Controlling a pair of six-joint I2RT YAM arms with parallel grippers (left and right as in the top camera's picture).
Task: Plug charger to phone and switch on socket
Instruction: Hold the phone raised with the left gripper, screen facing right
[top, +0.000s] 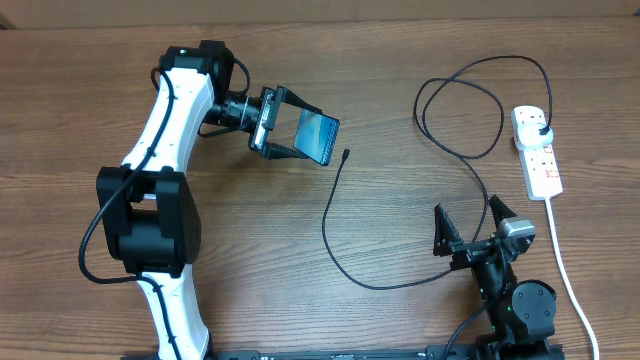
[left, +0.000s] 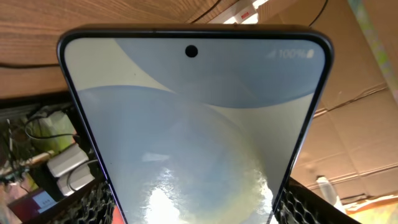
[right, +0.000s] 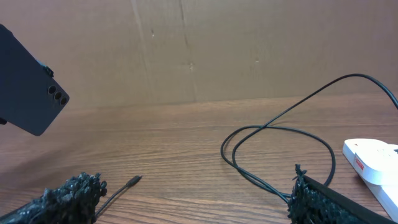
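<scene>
Overhead: left gripper (top: 312, 135) pinches phone (top: 322, 137) by its edges. Right gripper (top: 466, 205) is spread wide and empty, beside the charger (top: 340, 250), whose plug head sits in the socket (top: 538, 152).
Left wrist: the phone (left: 199, 124) screen fills the view.
Right wrist: the phone (right: 28, 93) is raised off the table (right: 186, 143); connector tip (right: 134, 181) lies loose ahead of the fingers (right: 68, 193).

L gripper (top: 306, 135) clamps phone (top: 322, 137) by its long edges. Charger (top: 325, 225) tip lies on table (top: 80, 90) just beside phone; plug head in socket (top: 541, 167). R gripper (top: 470, 222) jaws wide, empty.

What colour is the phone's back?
Dark navy, almost black, on the phone; the right wrist view shows it best.
</scene>
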